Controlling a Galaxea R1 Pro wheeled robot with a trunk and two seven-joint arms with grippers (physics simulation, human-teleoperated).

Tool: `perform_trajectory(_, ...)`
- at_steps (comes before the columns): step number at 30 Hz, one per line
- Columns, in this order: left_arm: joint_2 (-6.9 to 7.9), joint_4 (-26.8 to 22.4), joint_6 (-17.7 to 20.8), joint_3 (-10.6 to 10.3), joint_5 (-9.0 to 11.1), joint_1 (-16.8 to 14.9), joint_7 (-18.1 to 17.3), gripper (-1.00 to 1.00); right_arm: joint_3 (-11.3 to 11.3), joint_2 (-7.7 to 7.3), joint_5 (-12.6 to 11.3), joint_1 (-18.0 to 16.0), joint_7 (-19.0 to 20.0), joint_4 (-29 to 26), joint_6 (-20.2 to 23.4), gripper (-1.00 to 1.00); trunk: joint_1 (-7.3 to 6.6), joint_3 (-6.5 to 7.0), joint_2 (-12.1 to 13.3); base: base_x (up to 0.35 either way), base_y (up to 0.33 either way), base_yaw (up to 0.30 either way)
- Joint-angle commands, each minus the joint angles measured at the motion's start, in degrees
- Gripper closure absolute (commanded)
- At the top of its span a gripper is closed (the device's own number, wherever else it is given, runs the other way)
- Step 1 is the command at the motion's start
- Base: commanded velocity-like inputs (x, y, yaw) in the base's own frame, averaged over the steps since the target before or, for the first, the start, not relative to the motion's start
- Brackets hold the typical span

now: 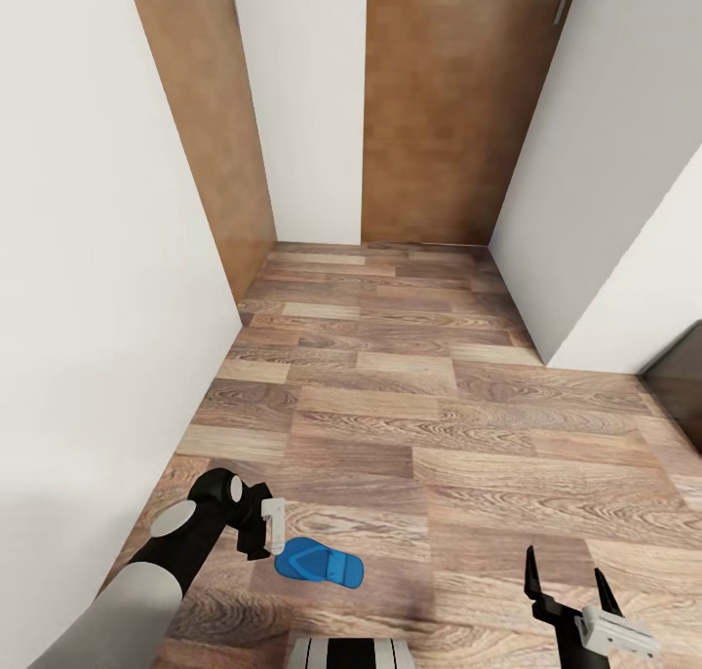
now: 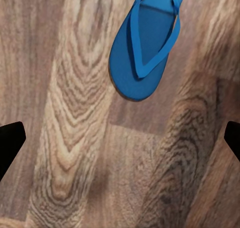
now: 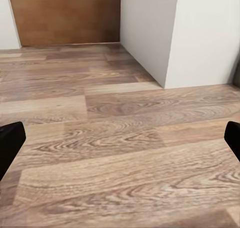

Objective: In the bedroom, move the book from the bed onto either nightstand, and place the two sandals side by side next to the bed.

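Note:
One bright blue sandal (image 1: 319,562) lies flat on the wood-plank floor, close in front of my base. My left gripper (image 1: 270,535) hangs just to its left, pointing down at the floor. In the left wrist view the sandal (image 2: 142,48) lies beyond the left gripper (image 2: 120,143), whose dark fingertips (image 2: 10,140) stand wide apart: it is open and empty. My right gripper (image 1: 567,581) is held low at the right, open, with nothing between its fingers; the right wrist view shows the right gripper (image 3: 120,143) over bare floor. The book, the bed and the nightstand are out of view.
White walls close in on the left (image 1: 97,259) and right (image 1: 604,162), forming a short passage. Two brown wooden doors (image 1: 453,103) stand at its far end. A dark brown piece of furniture (image 1: 678,391) shows at the right edge.

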Motion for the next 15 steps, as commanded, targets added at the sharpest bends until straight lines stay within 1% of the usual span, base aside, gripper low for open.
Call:
perform_trajectory(1, 0.01, -0.08, 0.60, -0.11, 0.00, -0.03, -0.26, -1.00, 0.13, 0.00, 0.02, -0.02, -0.26, 0.01, -0.13, -1.00, -0.01, -0.04, -0.02, 0.000, 0.000, 0.000)
perform_trajectory(6, 0.02, -0.08, 0.61, -0.06, 0.00, -0.02, -0.26, -1.00, 0.14, 0.06, 0.04, -0.02, -0.26, 0.03, -0.13, -1.00, -0.01, -0.04, -0.02, 0.000, 0.000, 0.022)
perform_trajectory(11, 0.01, -0.08, 0.60, -0.04, 0.00, 0.00, -0.26, -1.00, -0.01, -0.07, -0.02, -0.02, -0.26, 0.03, -0.13, -1.00, -0.01, -0.04, -0.02, 0.000, 0.000, 0.203)
perform_trajectory(15, 0.05, -0.08, 0.60, -0.03, 0.00, -0.03, -0.26, -1.00, 0.01, -0.05, -0.03, -0.02, -0.26, 0.03, -0.14, -1.00, -0.01, -0.04, -0.02, 0.000, 0.000, 0.085)
